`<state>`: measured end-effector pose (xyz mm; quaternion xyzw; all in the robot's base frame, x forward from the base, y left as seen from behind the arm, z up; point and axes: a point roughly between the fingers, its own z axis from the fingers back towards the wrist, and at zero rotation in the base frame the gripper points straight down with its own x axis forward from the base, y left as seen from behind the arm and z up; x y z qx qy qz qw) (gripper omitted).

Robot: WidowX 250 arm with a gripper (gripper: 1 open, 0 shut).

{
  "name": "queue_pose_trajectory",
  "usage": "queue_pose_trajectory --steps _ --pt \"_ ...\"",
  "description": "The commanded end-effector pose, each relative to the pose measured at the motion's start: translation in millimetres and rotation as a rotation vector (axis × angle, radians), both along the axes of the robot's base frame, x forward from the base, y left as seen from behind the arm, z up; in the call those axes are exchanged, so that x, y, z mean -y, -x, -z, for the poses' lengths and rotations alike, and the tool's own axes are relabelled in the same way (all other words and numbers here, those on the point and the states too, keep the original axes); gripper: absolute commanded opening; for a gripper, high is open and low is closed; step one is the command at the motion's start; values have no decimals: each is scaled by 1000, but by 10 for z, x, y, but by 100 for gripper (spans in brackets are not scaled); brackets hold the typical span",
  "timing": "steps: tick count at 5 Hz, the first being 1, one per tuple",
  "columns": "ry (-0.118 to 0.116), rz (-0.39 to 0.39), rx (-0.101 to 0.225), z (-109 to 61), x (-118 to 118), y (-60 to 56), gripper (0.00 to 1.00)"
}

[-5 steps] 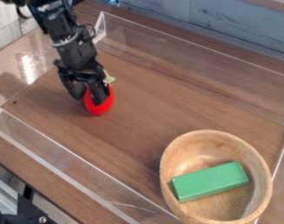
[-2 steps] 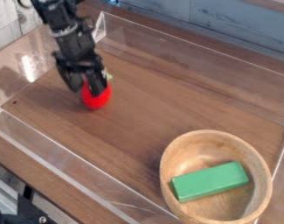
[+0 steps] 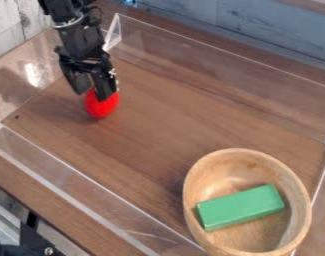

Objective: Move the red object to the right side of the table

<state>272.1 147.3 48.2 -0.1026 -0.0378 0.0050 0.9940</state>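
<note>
The red object [image 3: 103, 104], a small bright red strawberry-shaped toy, is at the left of the dark wooden table [image 3: 205, 100]. My black gripper [image 3: 101, 93] comes down on it from above. One finger stands on each side of the toy's top, and the jaws are closed on it. The fingers hide its green top. Its lower half shows below the fingertips, and I cannot tell whether it touches the tabletop.
A round light wooden bowl [image 3: 192, 186] sits at the front right with a green rectangular block [image 3: 240, 207] lying in it. Low clear acrylic walls [image 3: 85, 185] edge the table.
The gripper has moved up and to the left in the picture, toward the table's back left corner. The red object has moved with it, staying between the fingers.
</note>
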Motion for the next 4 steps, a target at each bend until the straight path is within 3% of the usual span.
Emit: queue_pose_trajectory --steps 1,2,4 --pt "-42 -57 39 -67 93 -108 0" --pt "-91 -91 50 -215 509 -222 0" --pt "-123 35 108 -550 1291 -683 0"
